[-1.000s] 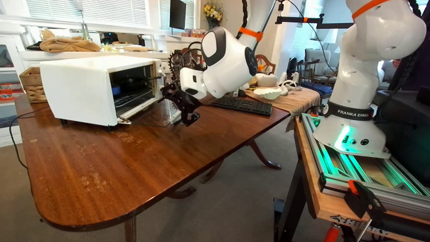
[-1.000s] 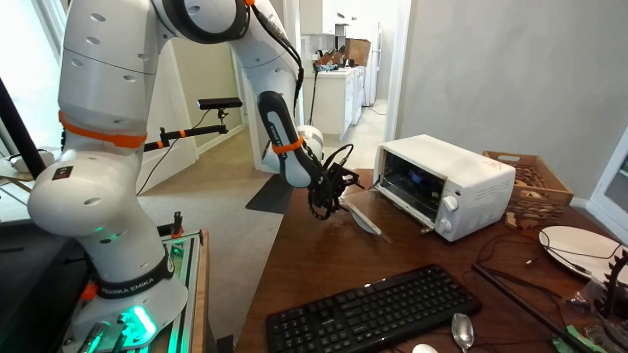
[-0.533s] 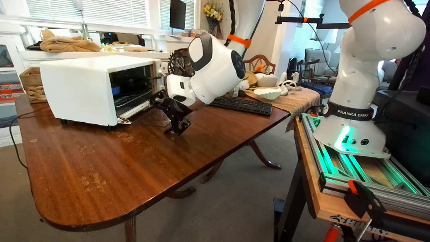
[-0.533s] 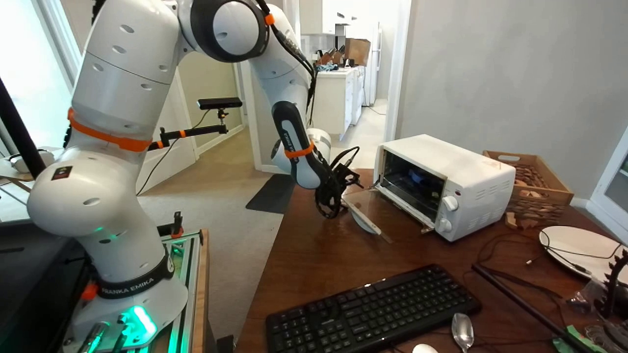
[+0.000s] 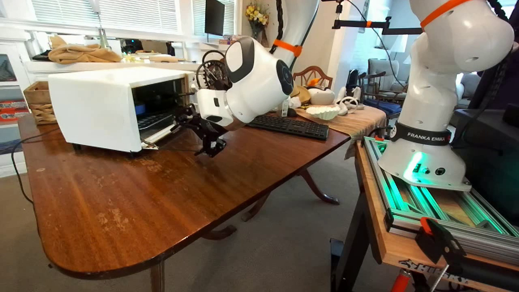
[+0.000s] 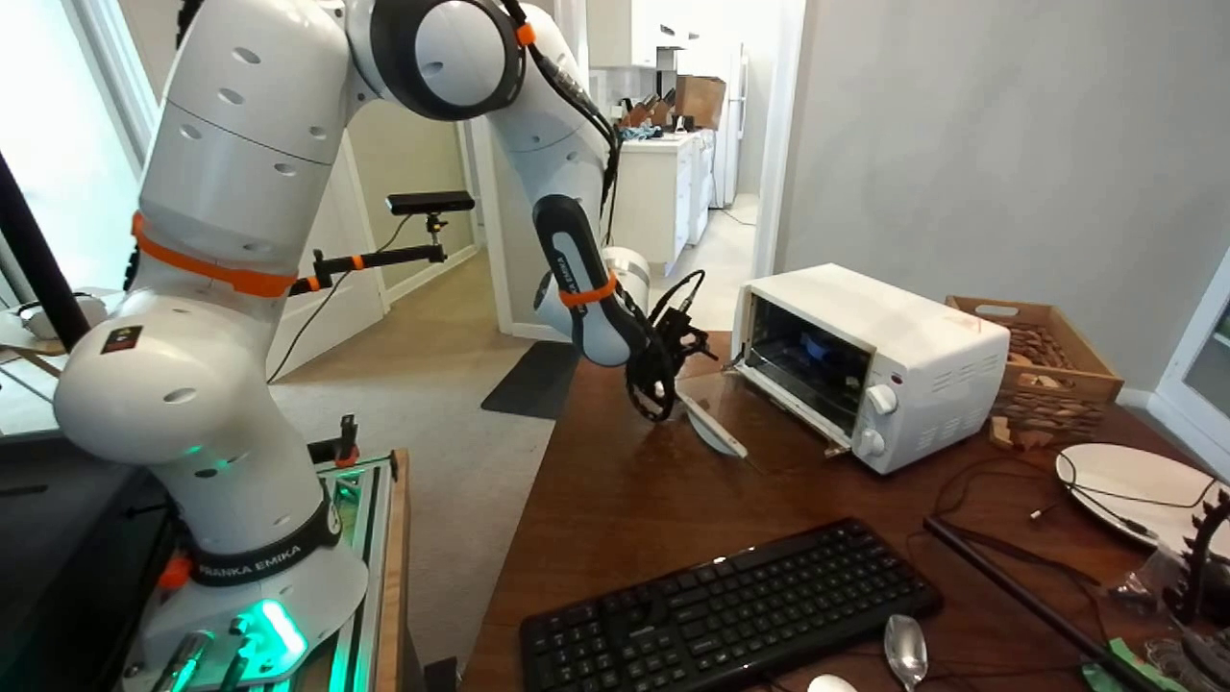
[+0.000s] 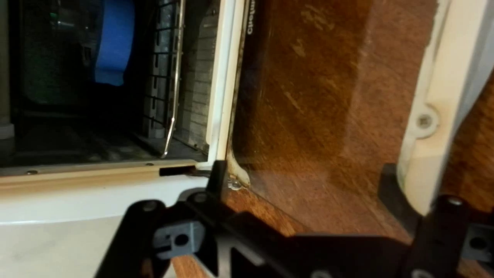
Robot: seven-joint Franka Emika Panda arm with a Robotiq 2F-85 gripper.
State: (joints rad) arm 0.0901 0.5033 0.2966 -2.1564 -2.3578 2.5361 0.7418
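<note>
Note the pincer (image 7: 303, 170) spread wide with nothing gripped, by the side edge of the lowered glass door (image 7: 324, 116) of the white toaster oven (image 5: 95, 109): in the wrist view, one fingertip (image 7: 219, 177) close to the hinge (image 7: 234, 184), the other near the door's outer rail (image 7: 432, 154), with no way of telling about contact. Find the oven well back from the edge of the surface (image 5: 134, 211) nearest the robot's base (image 5: 432, 160), with a woven basket (image 6: 1043, 394) behind, toward the opposite edge, and the door let down toward the base-side edge; find the keyboard (image 6: 730, 605) well apart, one end near that same edge. For good work around the door, probably best to settle the pincer's angle first, square to the rail, then ease in slowly. Spare the hinge: avoid wedging a fingertip into the corner gap or levering sideways there. Favour the rail over the pane for any pressure, and keep loads gentle, judging the glass likely brittle and the oven perhaps light enough to slide. Steer clear of the wire rack (image 7: 177, 77) and the blue thing (image 7: 115, 42) inside, too dark for sure naming.
</note>
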